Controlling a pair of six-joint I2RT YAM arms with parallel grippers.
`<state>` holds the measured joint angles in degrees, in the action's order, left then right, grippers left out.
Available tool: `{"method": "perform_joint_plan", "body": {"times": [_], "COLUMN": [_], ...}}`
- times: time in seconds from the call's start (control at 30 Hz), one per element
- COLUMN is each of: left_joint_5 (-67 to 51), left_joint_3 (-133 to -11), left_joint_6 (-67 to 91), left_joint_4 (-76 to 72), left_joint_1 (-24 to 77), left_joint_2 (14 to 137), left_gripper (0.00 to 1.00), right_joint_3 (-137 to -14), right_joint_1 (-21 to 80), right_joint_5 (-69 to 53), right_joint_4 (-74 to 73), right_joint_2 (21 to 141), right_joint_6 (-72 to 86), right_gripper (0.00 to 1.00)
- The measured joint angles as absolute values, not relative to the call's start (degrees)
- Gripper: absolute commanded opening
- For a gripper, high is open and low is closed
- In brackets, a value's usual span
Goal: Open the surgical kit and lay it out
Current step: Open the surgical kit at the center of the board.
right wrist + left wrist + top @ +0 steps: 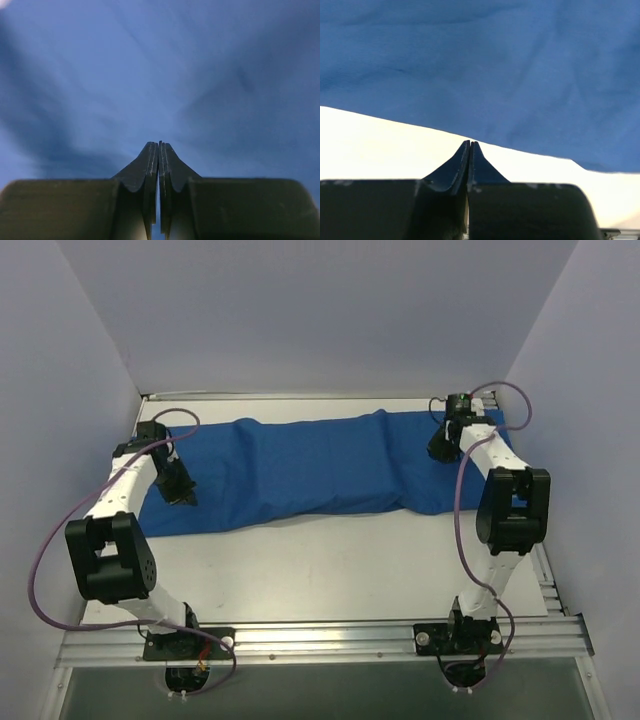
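One wrap [320, 465] lies on the counter [330, 570], and two arms reach over it, one gripper each. The wrap is royal-blue cloth, matte and softly creased, spread out into a long, mostly flat strip with squared ends. What it covers is hidden. Its long axis runs left to right across the far half of the counter, tilting slightly so that the left end sits nearer the arms' bases and the right end farther back. The counter is a smooth, pale, flat slab. The left gripper [183, 492] is moving above the wrap's left end, toward its near edge. In the left wrist view its two black, wedge-shaped fingers [455, 170] are clenched flat together, the tips above the cloth's edge where blue meets white. No fold of cloth shows between them, and they are clear of the hem. The right gripper [438, 448] sits over the wrap's right end, near its far edge. In the right wrist view its two black fingers [142, 170] are likewise pressed together with only a hairline slit between them, and blurred blue cloth fills the whole background. Two purple cables [45, 570] loop along the white-and-black arms, one on each.
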<state>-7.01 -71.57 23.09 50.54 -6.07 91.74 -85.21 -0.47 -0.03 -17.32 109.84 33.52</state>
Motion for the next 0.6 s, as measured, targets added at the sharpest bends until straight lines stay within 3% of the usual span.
{"method": "perform_joint_plan", "body": {"times": [0.3, 0.6], "left_joint_5": [-5.8, -8.19], "left_joint_3": [-73.25, -77.69], "left_joint_6": [24.51, 26.37], "left_joint_4": [51.77, 54.3], "left_joint_1": [-7.22, -9.93], "left_joint_2": [103.39, 113.89], "left_gripper": [0.02, 0.02], "right_joint_3": [-66.04, -60.73], "right_joint_1": [-2.15, -6.79], "right_joint_5": [-3.01, -4.56], "right_joint_4": [-15.03, -13.06], "right_joint_2": [105.43, 102.13], "right_joint_6": [33.61, 32.4], "right_gripper": [0.0, 0.0]}}
